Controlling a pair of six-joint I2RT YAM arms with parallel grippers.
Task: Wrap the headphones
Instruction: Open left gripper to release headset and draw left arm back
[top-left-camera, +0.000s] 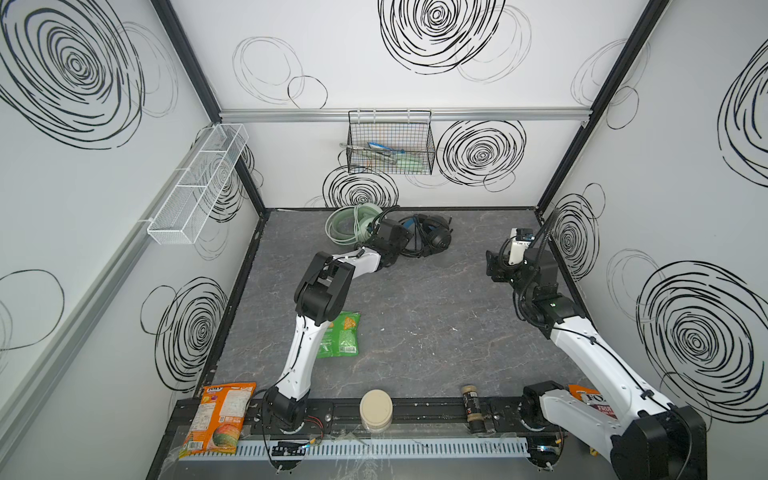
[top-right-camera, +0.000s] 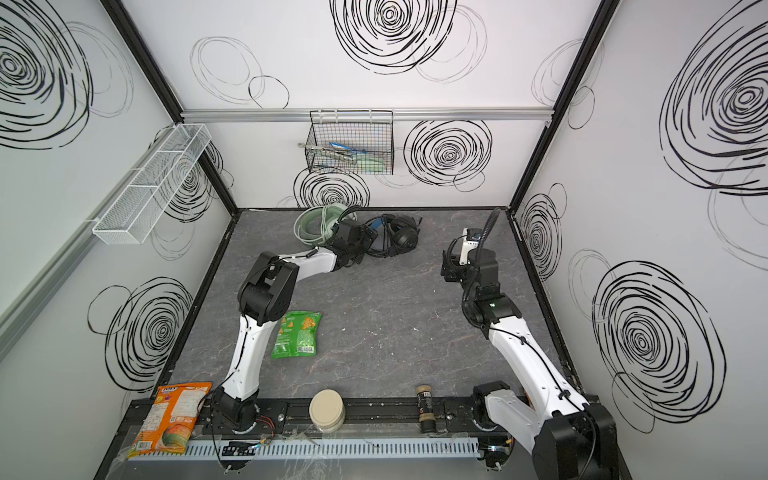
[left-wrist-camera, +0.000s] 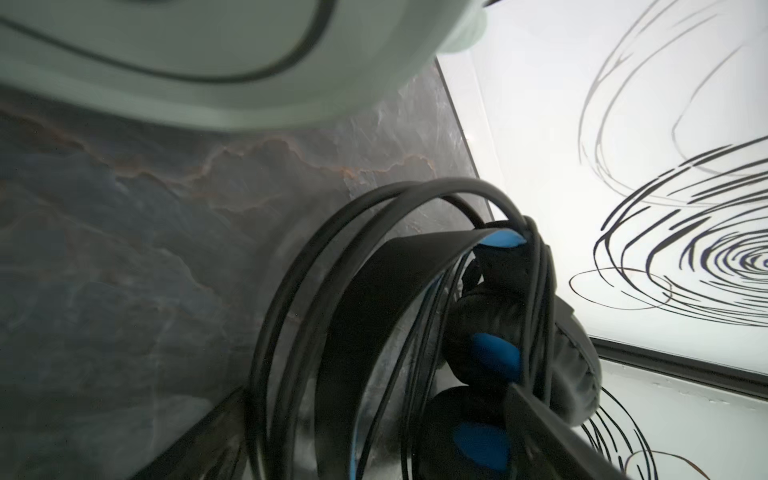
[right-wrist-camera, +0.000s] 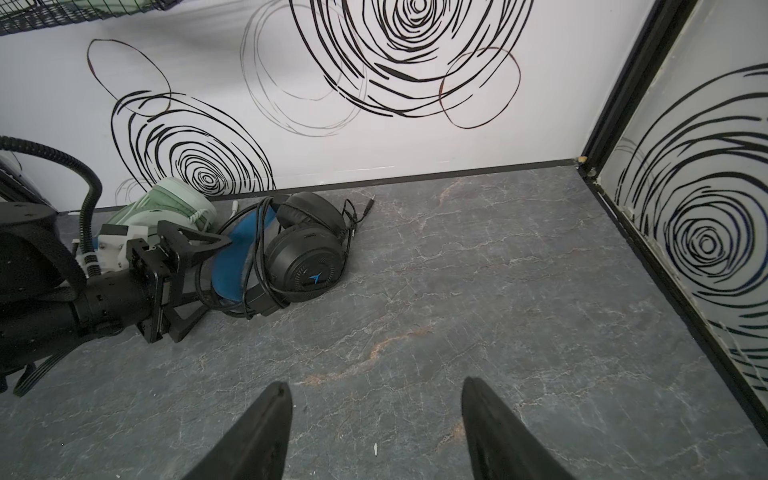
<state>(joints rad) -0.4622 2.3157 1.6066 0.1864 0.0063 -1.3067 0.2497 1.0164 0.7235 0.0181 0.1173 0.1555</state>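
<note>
Nearest, along the front rail, lie an orange crinkled snack bag (top-left-camera: 218, 419), a round beige-lidded jar (top-left-camera: 376, 409) and a small dark bottle (top-left-camera: 471, 405) on its side. Further in, a green snack bag (top-left-camera: 338, 334) lies flat on the dark grey marbled surface (top-left-camera: 436, 299), partly covered by the left arm. The right tool (right-wrist-camera: 376, 384) hangs above bare surface near the right wall, its jaws well apart with nothing between them, well clear of both headsets. At the far wall lies the black corded over-ear headset (right-wrist-camera: 301, 259). Its long axis runs along that wall, with the logo earcup toward the right arm and the blue-lined band arching toward the left tool (right-wrist-camera: 218, 272). Black cable is looped around it, and the plug points at the far wall. The left tool's jaws stand wide, clamping nothing, with the band and a cable loop at their tips. Just beyond it sits the mint-green over-ear headset (top-left-camera: 349, 226), wound with pale cable and partly hidden by the left wrist. In both top views that wrist covers the left tool's jaws, and the left wrist view is blurred. What lies in the black wire basket (top-left-camera: 390, 143) on the back wall is hard to make out.
</note>
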